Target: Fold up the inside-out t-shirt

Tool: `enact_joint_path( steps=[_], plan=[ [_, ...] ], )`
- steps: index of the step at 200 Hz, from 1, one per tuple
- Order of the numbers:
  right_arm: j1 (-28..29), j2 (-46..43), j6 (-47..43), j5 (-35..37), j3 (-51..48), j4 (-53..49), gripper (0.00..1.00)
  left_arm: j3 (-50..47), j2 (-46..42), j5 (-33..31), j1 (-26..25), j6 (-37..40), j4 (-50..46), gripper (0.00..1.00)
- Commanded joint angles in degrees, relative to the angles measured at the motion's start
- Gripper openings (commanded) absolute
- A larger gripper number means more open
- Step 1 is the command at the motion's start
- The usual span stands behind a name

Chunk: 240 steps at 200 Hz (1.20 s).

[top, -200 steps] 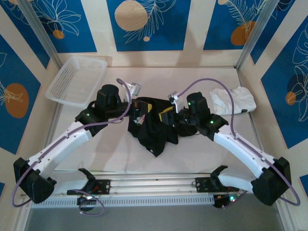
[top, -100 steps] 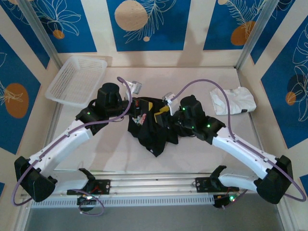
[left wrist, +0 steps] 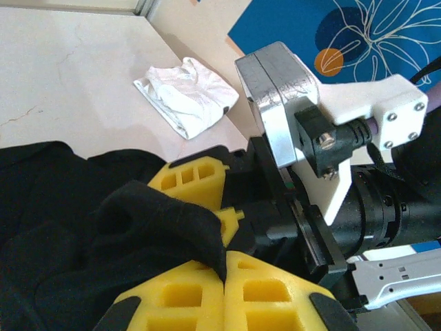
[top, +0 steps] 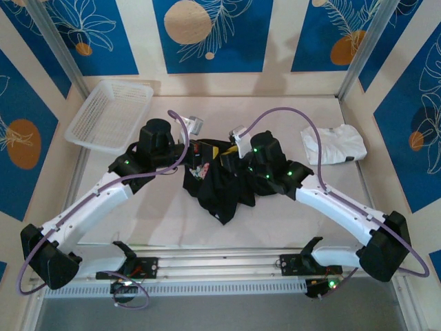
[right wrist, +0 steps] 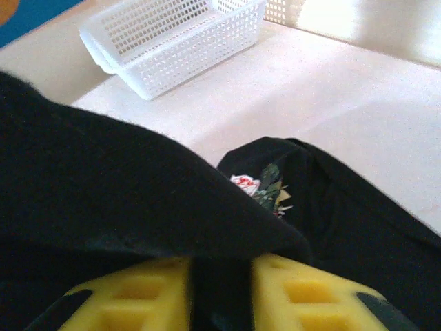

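**Item:** inside-out t-shirt (top: 217, 183), black, bunched at the centre of the counter (top: 158, 221), between both arms.

**Left wrist view:** left end effector (left wrist: 225, 276), yellow pads together, clamped on a black fold of the shirt. White folded garment (left wrist: 186, 96) lies beyond it.

**Right wrist view:** right end effector (right wrist: 217, 283), pads close, shirt cloth between them but not yet nipped. A patch of floral print (right wrist: 258, 186) shows here.

**Top view:** white mesh basket (top: 110, 114) at the far left corner, and the white garment near the right edge.

**Surroundings:** pale counter, cream walls with blue leaf-patterned panels (top: 207, 34).
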Motion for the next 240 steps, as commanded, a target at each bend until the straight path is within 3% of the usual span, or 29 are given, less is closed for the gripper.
enact_joint_path(
  steps=[1,28,56,89,105,166,184,205,240],
  plan=[
    [-1.66,-1.44,0.26,-2.44,2.47,-0.86,0.12,3.05,0.16,-3.12,-0.40,1.53,-2.49,0.00],
    [-5.55,-5.93,1.64,-16.36,1.39,-2.69,0.04,4.50,0.39,-11.80,0.26,3.69,-6.53,0.00],
    [-10.10,-8.25,9.21,-32.56,1.23,-0.95,0.01,6.03,2.69,-18.05,1.29,5.61,-7.63,0.00],
    [-13.18,-7.39,20.32,-42.00,1.37,6.93,0.01,8.23,5.67,-22.37,1.62,7.26,-8.12,0.00],
    [-14.17,-6.30,24.58,-42.96,0.67,10.76,0.01,8.23,6.45,-23.23,1.64,7.57,-8.45,0.00],
    [-14.63,-3.65,26.72,-37.53,-0.34,11.48,0.00,0.45,-1.86,-24.57,0.44,6.77,-12.60,0.41],
    [-14.47,-3.42,27.67,-36.39,-1.00,12.73,0.00,-1.28,-5.39,-24.51,-1.43,5.07,-14.00,0.47],
    [-14.07,-3.18,28.01,-35.02,-1.40,13.40,0.00,-3.18,-8.46,-24.11,-4.80,3.02,-14.36,0.48],
    [-13.48,-3.11,27.73,-33.89,-1.73,13.72,0.00,-2.90,-6.90,-17.96,-7.52,0.73,-10.76,0.35]
  ],
)
